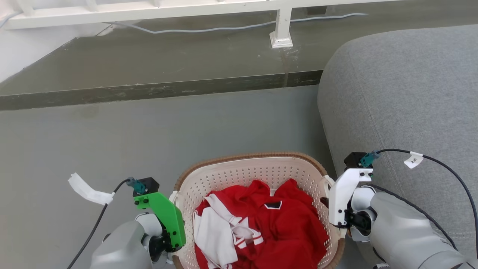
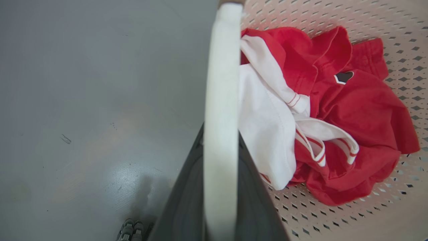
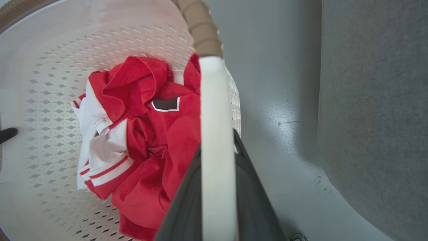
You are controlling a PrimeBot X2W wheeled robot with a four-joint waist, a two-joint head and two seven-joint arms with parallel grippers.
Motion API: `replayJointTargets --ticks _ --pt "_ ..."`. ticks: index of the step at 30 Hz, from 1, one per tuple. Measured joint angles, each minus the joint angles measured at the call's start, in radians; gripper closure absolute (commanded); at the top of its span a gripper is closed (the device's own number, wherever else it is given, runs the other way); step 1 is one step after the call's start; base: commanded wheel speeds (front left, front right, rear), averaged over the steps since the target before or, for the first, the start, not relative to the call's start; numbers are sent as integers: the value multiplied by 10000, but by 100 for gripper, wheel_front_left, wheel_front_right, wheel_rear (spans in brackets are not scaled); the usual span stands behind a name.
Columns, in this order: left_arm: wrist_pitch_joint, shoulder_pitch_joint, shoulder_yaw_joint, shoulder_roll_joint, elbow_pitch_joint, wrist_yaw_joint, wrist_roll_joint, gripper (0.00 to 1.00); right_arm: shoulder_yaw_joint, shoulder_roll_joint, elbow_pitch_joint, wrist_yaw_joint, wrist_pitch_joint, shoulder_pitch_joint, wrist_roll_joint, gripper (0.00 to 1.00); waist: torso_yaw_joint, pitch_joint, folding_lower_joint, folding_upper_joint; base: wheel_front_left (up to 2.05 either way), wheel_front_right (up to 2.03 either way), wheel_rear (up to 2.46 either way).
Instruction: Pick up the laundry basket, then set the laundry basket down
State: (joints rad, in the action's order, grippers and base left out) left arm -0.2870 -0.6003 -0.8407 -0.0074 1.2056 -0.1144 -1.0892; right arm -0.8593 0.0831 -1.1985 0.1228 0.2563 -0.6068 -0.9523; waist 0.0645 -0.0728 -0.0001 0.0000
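Basket (image 1: 242, 175) in left tool (image 2: 220, 134), right tool (image 3: 217, 140)

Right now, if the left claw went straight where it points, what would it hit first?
The white side handle of the cream perforated plastic laundry basket, held between its dark fingers; probably grey floor beyond.

white tag (image 1: 413, 160) on the right arm's black cable (image 1: 394, 150), marked "2" with a star-like sign, left cable's white tag (image 1: 87, 190) unreadable

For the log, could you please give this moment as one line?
left gripper: shut on left handle | right gripper: shut on right handle | laundry basket: held
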Motion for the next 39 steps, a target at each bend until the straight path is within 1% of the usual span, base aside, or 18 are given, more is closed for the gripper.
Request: replayJointTargets --ticks 22,34,39 --pt "-42 2 -50 19 38 2 -155 100 -92 -29 2 0 -2 -5 -169 100 64 -104 0 0 0 0 0" --pt "255 -78 -150 54 -138 17 -151 100 -102 75 213 0 -466 -204 -186 100 50 -718 1 0 0 0 0" --pt "464 -416 -257 56 -224 125 -105 100 -107 203 382 0 -773 -328 -186 100 16 -1133 1 0 0 0 0"
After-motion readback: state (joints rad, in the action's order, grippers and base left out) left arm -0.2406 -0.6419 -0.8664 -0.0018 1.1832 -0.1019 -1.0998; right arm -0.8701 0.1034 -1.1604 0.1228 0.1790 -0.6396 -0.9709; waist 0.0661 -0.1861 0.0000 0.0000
